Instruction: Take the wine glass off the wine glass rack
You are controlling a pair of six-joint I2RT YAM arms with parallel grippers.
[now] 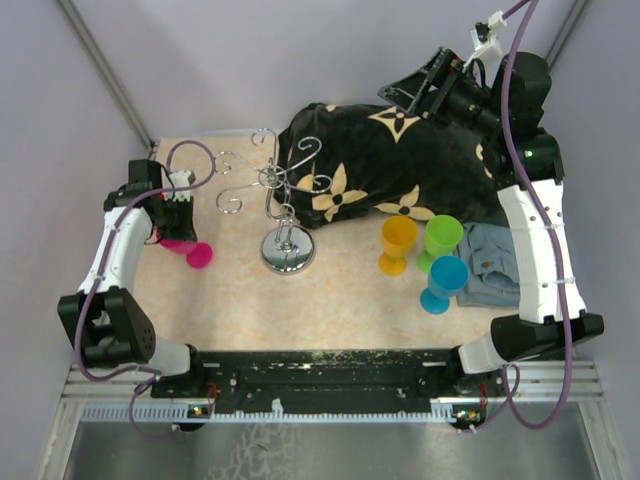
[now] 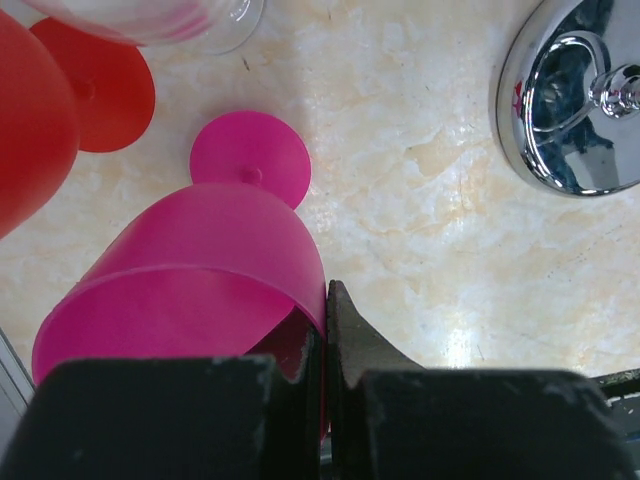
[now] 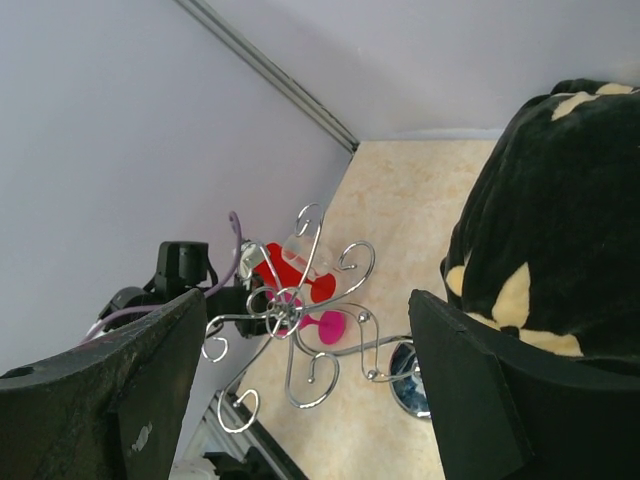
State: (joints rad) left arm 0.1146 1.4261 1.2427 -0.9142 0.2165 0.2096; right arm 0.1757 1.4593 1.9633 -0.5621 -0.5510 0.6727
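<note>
Left wrist cam: left jaws shut on rim of pink wine glass (image 2: 190, 270), off wine glass rack (image 1: 288, 250), tilted over table (image 2: 420, 200) nr red glass (image 2: 95, 90). Level foot b4 letting go; right jaws wide open, empty

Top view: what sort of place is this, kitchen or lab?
Probably a robot test cell: plain walls box in a small table, the left arm and right arm are bolted to a metal rail, and props are staged, a wine glass rack and plastic goblets.
</note>
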